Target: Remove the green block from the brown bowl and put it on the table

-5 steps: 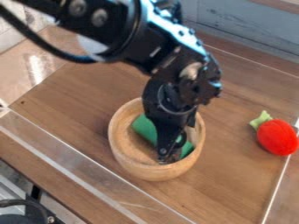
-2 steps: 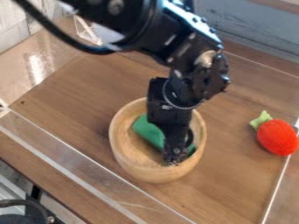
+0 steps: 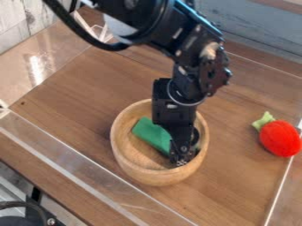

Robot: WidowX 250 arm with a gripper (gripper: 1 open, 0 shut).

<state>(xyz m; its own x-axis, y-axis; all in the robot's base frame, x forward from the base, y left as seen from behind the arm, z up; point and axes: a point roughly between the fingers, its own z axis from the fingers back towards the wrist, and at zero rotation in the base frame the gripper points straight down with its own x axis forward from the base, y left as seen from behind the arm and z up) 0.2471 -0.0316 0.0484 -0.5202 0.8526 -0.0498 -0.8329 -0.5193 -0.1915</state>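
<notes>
You are looking down at a dark brown wood-grain counter (image 3: 83, 97) with clear plastic edging along its near and left sides; behind it runs a pale wall or panel, too blurred to read further.

The brown bowl (image 3: 132, 162) sits near the middle of the counter, toward the front edge. The green block (image 3: 151, 134) lies inside it, stretching across the hollow, tilted against the inner wall. Its long axis runs on a diagonal, from upper left down to lower right in the picture.

Your black arm comes in from the upper left and drops almost straight down into the bowl. The fingers (image 3: 179, 152) are spread apart and hold nothing; they stand in front of the block's right part, and you cannot tell whether they touch it. The arm's body hides the far side of the bowl.

A red strawberry toy (image 3: 278, 137) with a green top lies well off to the right, clear of the bowl.
</notes>
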